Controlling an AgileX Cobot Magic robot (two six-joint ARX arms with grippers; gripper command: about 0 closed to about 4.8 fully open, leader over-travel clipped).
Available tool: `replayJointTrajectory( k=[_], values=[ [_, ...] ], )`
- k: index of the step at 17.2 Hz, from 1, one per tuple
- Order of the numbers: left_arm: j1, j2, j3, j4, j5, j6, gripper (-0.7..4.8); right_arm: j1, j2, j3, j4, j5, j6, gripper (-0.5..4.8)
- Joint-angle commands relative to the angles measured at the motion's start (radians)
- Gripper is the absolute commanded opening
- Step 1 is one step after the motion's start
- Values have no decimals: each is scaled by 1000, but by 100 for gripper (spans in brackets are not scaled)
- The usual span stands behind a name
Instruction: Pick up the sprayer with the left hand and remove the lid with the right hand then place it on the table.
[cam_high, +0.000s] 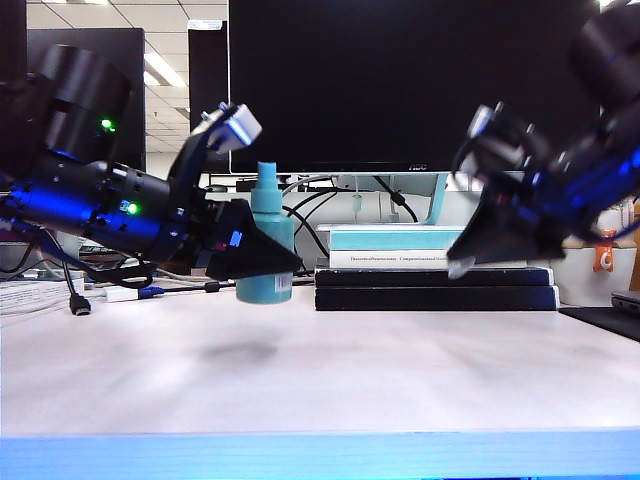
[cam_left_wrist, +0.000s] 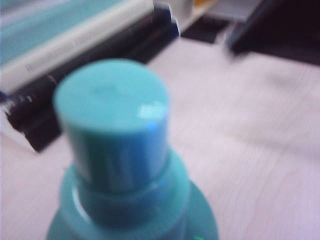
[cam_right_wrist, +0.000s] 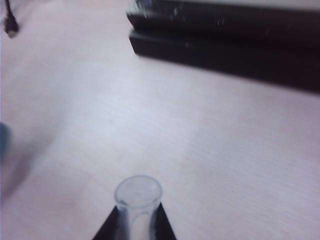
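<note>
I've got the left pincer (cam_high: 285, 262) clamped on the sprayer (cam_high: 267, 245), upright above the counter (cam_high: 320, 370), the right pincer (cam_high: 458, 266) pinching the lid (cam_right_wrist: 138, 197) well apart, bare counter straight below it for set-down

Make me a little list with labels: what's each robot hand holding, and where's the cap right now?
left gripper: shut on the sprayer, lifted off the table
right gripper: shut on the lid, held above the table
sprayer top: teal nozzle bare, lid already off
lid on table: not yet
behind: stack of books, monitor
</note>
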Motion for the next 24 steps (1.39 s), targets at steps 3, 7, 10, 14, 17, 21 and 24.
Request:
replayJointTrajectory(
  k=[3,7,10,14,17,21,24],
  values=[
    [0,60,-9,106,-85,-105,16,0,126,2,74,2,-9,-5],
    [0,139,-9,186,-108,-192,17,0,153,2,84,4,-17,-5],
    [0,174,-9,181,-126,-191,16,0,153,2,84,5,-37,-5],
    [0,174,-8,170,-134,-183,28,0,155,2,80,5,-43,-5],
    [-1,174,-8,167,-133,-184,175,0,181,2,68,-1,-42,114],
    [-1,174,-8,171,-151,-192,426,0,215,2,76,-8,-38,240],
    [-1,173,-8,175,-151,-192,479,0,215,3,110,-8,-38,369]
  ],
)
